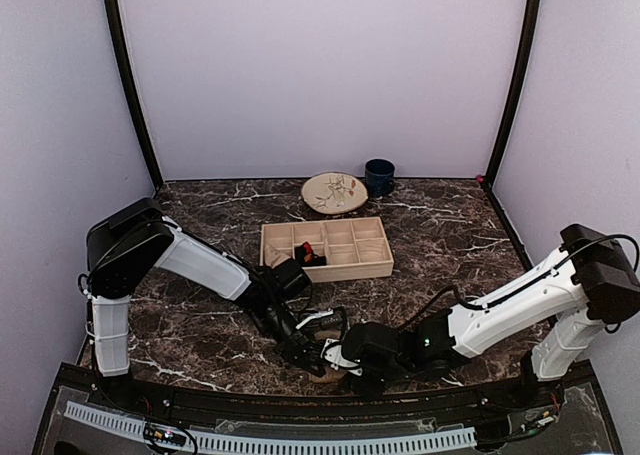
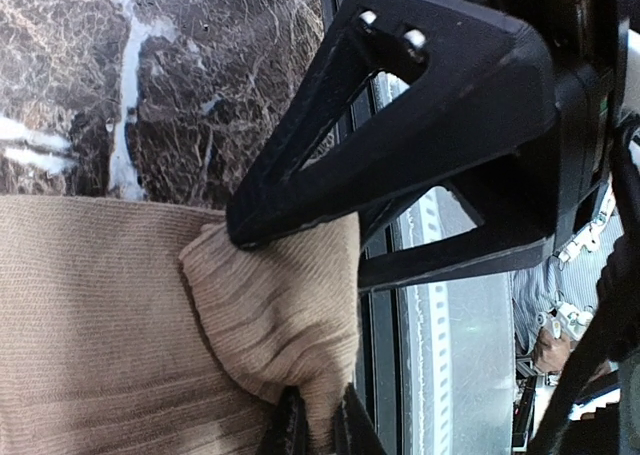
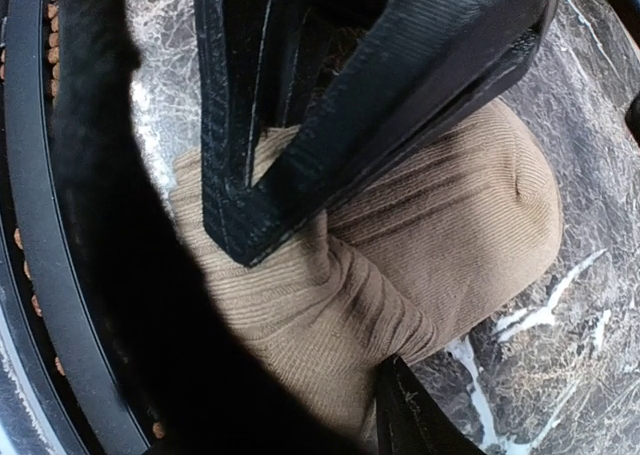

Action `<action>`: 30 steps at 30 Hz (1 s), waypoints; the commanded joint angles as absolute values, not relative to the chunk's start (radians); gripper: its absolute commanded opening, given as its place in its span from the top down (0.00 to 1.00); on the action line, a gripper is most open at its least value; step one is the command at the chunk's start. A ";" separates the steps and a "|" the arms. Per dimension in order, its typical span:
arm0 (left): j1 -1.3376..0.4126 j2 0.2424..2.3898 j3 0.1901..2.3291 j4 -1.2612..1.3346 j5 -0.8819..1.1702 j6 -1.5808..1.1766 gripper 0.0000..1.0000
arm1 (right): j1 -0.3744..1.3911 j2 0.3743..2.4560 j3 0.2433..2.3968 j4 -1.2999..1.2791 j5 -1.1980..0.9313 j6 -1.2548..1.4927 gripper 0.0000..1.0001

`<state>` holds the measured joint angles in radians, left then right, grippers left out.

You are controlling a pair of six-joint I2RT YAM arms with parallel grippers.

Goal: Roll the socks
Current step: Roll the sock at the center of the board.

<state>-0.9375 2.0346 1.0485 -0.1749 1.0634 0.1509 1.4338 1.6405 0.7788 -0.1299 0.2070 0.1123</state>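
Plain tan ribbed sock (image 3: 450,225), bunched into a soft rounded lump at the near edge of the table (image 1: 450,225), about mid-width, one knitted fold standing up from the flatter part. Farther back, black sock (image 1: 308,256) with red-orange marks, crumpled small inside a left-of-centre compartment of the wooden divided box (image 1: 375,268)

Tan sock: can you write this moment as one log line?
thing: plain tan ribbed fabric sock, bunched on dark marble table | left pincer: shut on sock fold | right pincer: straddling sock, grip unclear
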 commanded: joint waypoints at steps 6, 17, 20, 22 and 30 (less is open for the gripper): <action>-0.928 2.046 1.038 -0.203 1.077 0.164 0.94 | 1.445 1.688 0.801 -0.075 0.222 0.078 0.62; -0.925 2.029 1.028 -0.194 1.050 0.155 0.91 | 1.405 1.698 0.806 -0.059 0.146 0.087 1.00; -0.919 2.007 1.006 -0.165 0.999 0.127 0.83 | 1.391 1.678 0.801 -0.060 0.117 0.093 1.00; -0.911 1.992 0.990 -0.139 0.972 0.097 0.79 | 1.384 1.669 0.804 -0.070 0.099 0.101 1.00; -0.894 1.939 0.952 -0.075 0.855 0.035 0.53 | 1.360 1.644 0.810 -0.100 0.033 0.133 1.00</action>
